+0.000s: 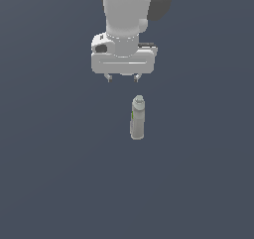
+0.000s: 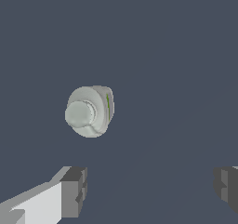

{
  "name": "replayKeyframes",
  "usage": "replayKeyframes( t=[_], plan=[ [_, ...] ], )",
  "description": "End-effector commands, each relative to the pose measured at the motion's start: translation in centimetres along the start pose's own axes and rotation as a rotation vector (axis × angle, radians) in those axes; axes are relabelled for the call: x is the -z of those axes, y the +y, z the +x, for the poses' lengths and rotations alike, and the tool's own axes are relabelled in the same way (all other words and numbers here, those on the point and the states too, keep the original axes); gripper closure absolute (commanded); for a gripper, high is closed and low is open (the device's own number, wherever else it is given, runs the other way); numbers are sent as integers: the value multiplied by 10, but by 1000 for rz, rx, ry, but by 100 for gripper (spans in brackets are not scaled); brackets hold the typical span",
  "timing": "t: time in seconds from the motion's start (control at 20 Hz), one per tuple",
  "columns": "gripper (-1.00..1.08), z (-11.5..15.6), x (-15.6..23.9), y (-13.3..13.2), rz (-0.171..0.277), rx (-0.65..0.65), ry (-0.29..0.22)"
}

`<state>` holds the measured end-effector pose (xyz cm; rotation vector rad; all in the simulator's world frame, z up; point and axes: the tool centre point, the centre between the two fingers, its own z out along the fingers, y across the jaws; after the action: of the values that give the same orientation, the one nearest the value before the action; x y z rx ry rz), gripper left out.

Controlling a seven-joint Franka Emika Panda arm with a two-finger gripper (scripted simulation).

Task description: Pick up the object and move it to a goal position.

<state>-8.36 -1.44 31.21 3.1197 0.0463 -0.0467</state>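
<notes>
Bottle (image 1: 138,117) stood upright on the dark grey floor (image 1: 59,183), its rounded cap up, as you saw from the wrist. Your gripper (image 1: 122,78) hung above it, fingers (image 2: 74,190) spread wide, holding nothing, not touching it.

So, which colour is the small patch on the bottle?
Bright green, on the bottle; clearest in the wrist view.

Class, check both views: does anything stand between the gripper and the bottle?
Nothing visible does. The gripper hangs open above the upright bottle, apart from it; only bare grey floor surrounds the bottle's cap.
</notes>
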Motion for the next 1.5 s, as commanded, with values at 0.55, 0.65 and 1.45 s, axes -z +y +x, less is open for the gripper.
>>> replayKeyframes(
  t=[0.55,0.65,1.45],
  plan=[
    [-92,-8,-13,2,29,1,-39],
    [-92,-7,-13,2,29,1,-38],
    [-92,38,-29,-65,19,82,29]
  ],
)
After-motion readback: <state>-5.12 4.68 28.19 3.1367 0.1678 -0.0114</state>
